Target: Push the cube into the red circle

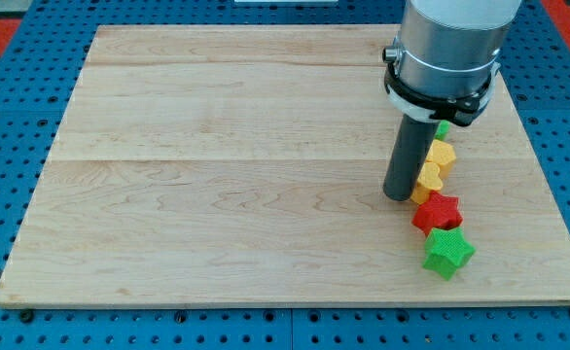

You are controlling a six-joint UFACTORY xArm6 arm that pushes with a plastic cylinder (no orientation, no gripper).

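My tip (399, 197) rests on the wooden board (217, 165) at the view's right, just left of a line of blocks. A yellow block (428, 179) touches the rod's right side, and another yellow block (444, 154) sits just above it. A small part of a green block (443, 127) shows under the arm's body. A red star-shaped block (437, 212) lies just below and to the right of the tip. A green star-shaped block (448, 253) lies below the red one. I cannot make out a cube or a red circle; the arm hides part of the board.
The board lies on a blue perforated table (13, 194). The arm's grey body (450, 44) covers the board's top right area. The blocks lie near the board's right edge.
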